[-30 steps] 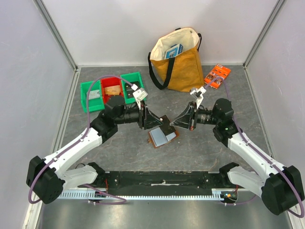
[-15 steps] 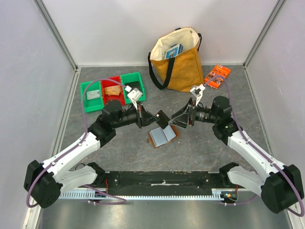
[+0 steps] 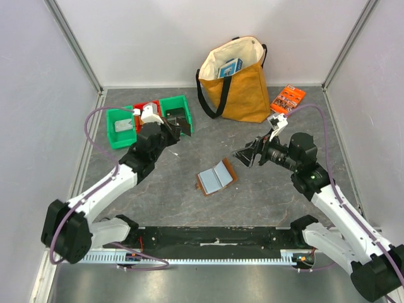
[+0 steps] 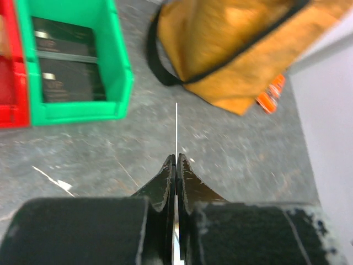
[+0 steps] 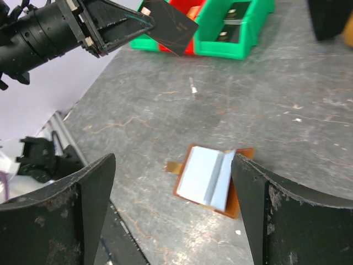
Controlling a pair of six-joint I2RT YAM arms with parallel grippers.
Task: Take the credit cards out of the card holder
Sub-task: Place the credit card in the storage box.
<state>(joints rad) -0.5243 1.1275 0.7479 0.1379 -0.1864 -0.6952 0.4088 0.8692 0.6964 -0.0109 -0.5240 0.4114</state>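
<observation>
The brown card holder [image 3: 216, 178] lies open on the table, its pale grey-blue pockets [image 5: 209, 179] facing up and a small tab at one edge. My left gripper [image 3: 169, 130] is shut on a dark credit card [image 5: 172, 25] and holds it in the air beside the green bin. In the left wrist view that card [image 4: 176, 124] shows edge-on as a thin line between the closed jaws of the left gripper [image 4: 176, 158]. My right gripper [image 3: 242, 156] hangs open and empty to the right of the holder. In its own view the right gripper [image 5: 174, 165] frames the holder from above.
Green bins [image 3: 176, 112] with a red one [image 3: 144, 110] between them stand at the back left; one green bin [image 4: 71, 61] holds dark cards. A yellow tote bag [image 3: 235, 82] stands at the back middle, with an orange packet [image 3: 288, 98] to its right.
Both grippers met over the holder with the dark card. The left shut on it and carried it back left towards the green bin. The right let go, opened and drew back right.
</observation>
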